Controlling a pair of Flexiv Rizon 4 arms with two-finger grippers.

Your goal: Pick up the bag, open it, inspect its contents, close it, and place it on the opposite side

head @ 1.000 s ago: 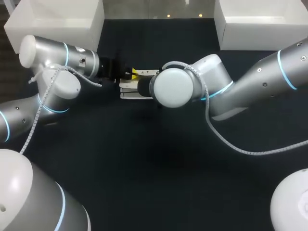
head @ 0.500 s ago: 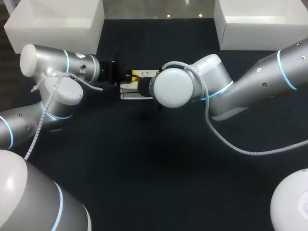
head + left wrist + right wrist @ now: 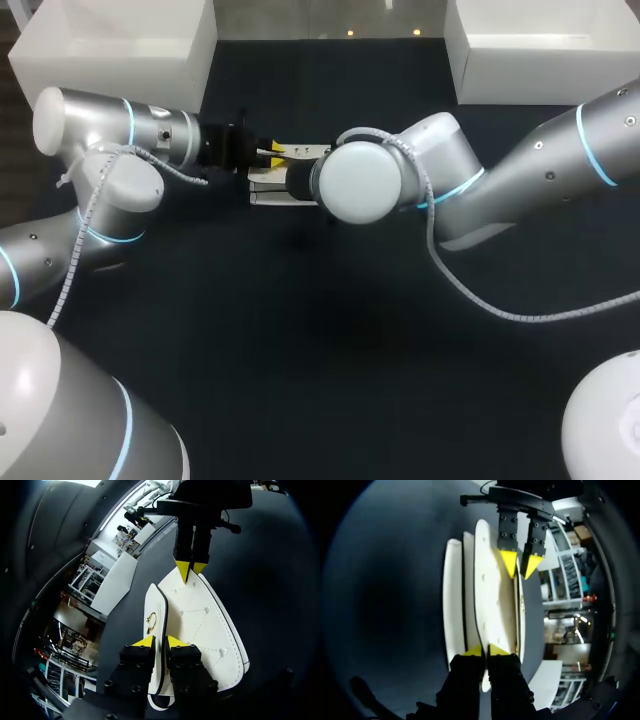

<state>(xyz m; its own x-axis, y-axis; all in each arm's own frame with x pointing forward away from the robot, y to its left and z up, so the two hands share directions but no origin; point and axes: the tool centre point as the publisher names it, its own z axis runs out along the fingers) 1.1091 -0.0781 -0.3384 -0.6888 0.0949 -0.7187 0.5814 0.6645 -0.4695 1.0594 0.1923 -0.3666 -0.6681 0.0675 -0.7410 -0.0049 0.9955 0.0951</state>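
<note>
Though pinched tight at one end in the right gripper [image 3: 191,571], may twist or slip free: white quilted handbag [image 3: 205,625] spanning to the left gripper [image 3: 160,641], set narrowly about the flap [image 3: 154,602], grip unclear; a hard tug there the likely cause.

The bag [image 3: 200,620] is showing a creamy white, quilted with a stitched diamond pattern and edged in a thin black line, and it is carrying a small gold clasp [image 3: 151,621]. The left tool [image 3: 160,641] and the right tool [image 3: 191,570] are each showing black bodies ending in bright yellow tips. The left arm [image 3: 90,120] and the right arm [image 3: 540,170] are gleaming silver-grey with light-blue rings and white caps. The surface [image 3: 300,330] is showing dark, nearly black.
</note>
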